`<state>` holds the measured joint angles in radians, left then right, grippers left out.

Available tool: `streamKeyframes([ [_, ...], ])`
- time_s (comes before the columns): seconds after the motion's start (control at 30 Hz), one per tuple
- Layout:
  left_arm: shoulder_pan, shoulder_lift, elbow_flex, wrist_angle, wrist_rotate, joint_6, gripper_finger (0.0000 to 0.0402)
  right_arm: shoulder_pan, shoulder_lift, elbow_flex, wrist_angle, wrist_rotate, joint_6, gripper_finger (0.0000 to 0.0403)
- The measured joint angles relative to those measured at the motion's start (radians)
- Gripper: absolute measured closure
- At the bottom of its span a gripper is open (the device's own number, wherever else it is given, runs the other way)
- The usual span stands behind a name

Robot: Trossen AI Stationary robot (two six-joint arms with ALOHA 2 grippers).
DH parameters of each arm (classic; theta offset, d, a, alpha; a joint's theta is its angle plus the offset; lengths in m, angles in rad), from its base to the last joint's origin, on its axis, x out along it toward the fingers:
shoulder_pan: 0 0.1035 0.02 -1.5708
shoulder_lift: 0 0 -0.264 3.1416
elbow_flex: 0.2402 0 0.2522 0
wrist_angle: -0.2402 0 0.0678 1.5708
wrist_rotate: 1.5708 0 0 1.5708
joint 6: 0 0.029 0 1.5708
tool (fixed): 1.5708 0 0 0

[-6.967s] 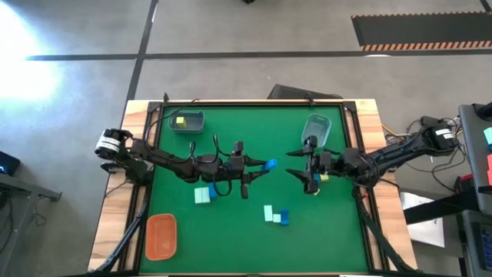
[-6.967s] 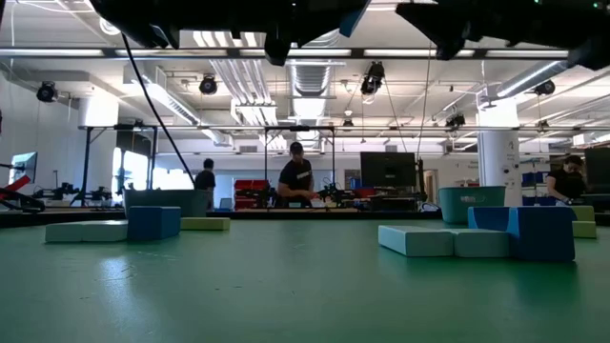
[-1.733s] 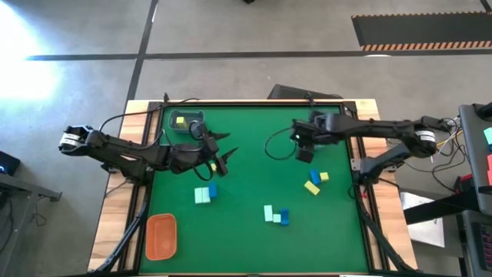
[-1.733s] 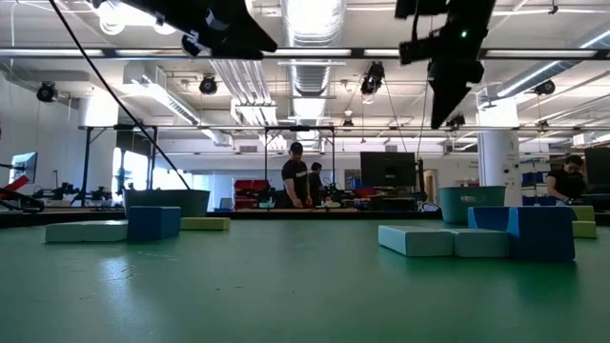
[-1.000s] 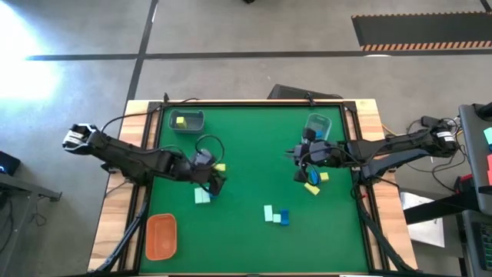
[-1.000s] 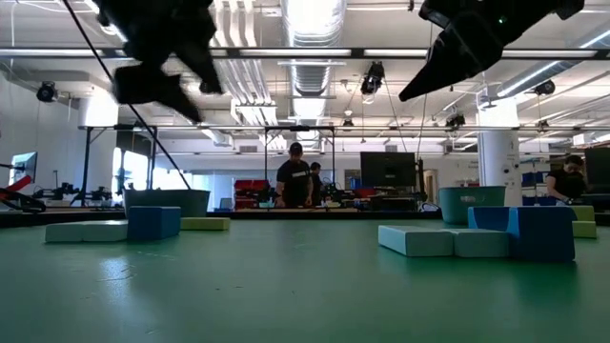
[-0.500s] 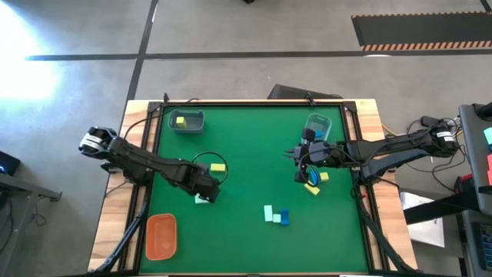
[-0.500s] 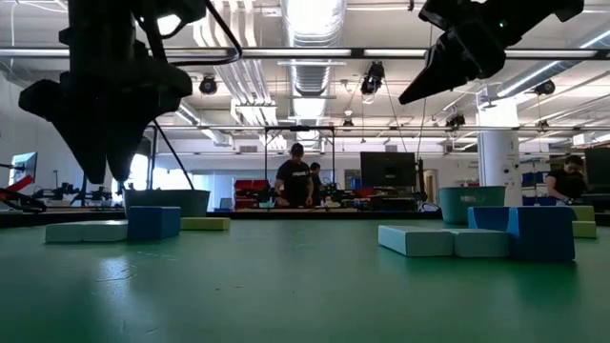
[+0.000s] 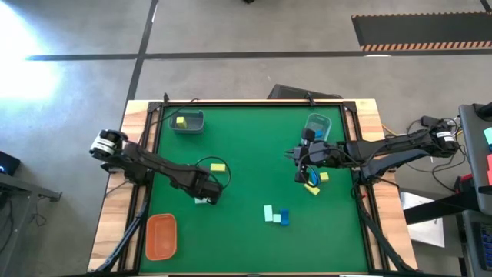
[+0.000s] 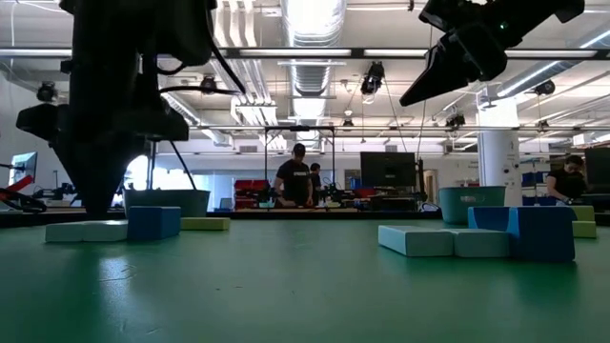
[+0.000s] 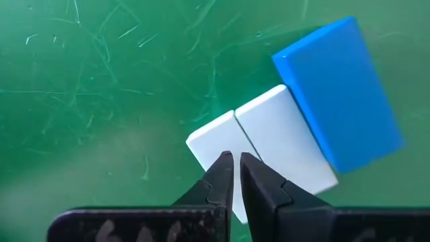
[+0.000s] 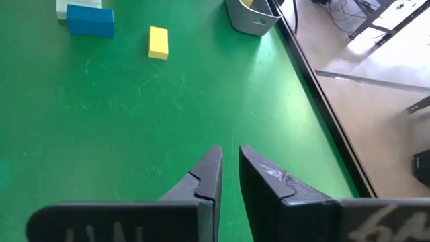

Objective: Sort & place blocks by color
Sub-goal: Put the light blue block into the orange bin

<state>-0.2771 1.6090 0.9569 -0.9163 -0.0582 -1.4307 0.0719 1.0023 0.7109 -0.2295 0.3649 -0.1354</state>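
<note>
The table (image 9: 254, 146) is carrying three trays. The rear-left tray (image 9: 194, 127) is holding one block (image 9: 180, 121). The rear-right tray (image 9: 317, 127) is sitting opposite it along the rear edge. The front tray (image 9: 161, 235) is sitting at the front-left corner.

A single block (image 9: 217, 166) is lying in front of the rear-left tray, apart from it. The left cluster (image 11: 289, 141), three blocks touching side by side, is lying just in front of the single block, directly under the left gripper (image 11: 234, 156).

The centre cluster (image 9: 275, 215) is lying right of the front tray, well apart. The right cluster (image 9: 315, 183) is lying in front of the rear-right tray, with the right gripper (image 12: 230, 149) hanging beside it.
</note>
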Motion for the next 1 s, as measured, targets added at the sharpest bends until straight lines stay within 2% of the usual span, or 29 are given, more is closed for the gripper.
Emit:
streamKeyframes([
  [0.27,0.0,0.019,-0.002,-0.036,0.01,0.005,0.0389,0.0,0.0,0.0,-0.001,0.0,0.0,0.0365],
  [0.63,0.0,-0.031,0.011,-0.064,0.027,-0.003,0.0383,0.0,0.0,0.0,-0.003,0.0,0.0,0.0365],
  [0.77,-0.001,-0.041,0.01,-0.06,0.054,-0.004,0.0347,0.0,0.0,-0.001,-0.006,0.0,0.001,0.0365],
  [1.0,-0.005,-0.039,-0.007,-0.024,0.059,-0.016,0.0238,0.0,0.0,-0.008,-0.007,-0.001,0.0,0.0365],
])
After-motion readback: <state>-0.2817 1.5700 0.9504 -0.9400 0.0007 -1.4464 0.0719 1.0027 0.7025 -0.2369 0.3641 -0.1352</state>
